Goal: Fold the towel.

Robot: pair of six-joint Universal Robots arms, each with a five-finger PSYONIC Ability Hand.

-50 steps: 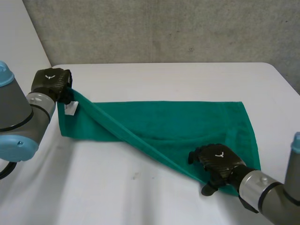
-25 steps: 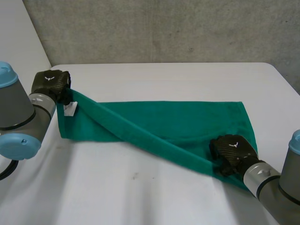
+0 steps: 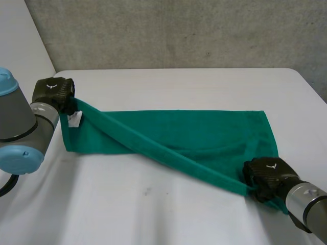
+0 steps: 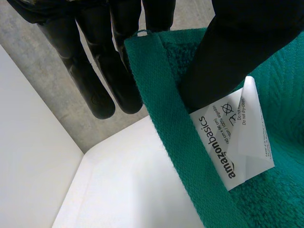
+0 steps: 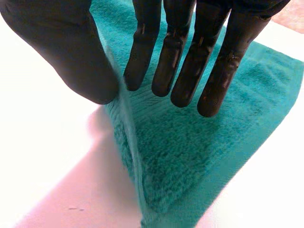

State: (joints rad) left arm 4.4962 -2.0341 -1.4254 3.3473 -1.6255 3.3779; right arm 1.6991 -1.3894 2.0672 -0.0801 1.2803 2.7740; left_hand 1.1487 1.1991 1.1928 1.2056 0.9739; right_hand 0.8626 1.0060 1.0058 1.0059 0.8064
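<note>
I judge the fold about half made. The towel (image 3: 204, 132) lies spread across the middle of the frame on the table (image 3: 153, 214), and its left part is already doubled over, its right part not yet. What is done is the pickup and carrying the left end across. One long edge is raised into a taut ridge running from the upper left of the frame down to the lower right, with a hand at each end. Carrying that edge's right end across to the opposite side and flattening it is all left to do.

The left hand (image 3: 53, 92) sits at the upper left, knuckles up, at the towel's corner beside the white label (image 3: 75, 118). In its wrist view the hem (image 4: 156, 95) runs up between the straight fingers (image 4: 95, 80) and the thumb (image 4: 237, 52), so I read it as pinching that corner.

The right hand (image 3: 268, 176) is low at the lower right, on the near corner. Its wrist view shows the edge standing up between thumb (image 5: 61, 52) and fingers (image 5: 183, 61), seemingly nipped there.
</note>
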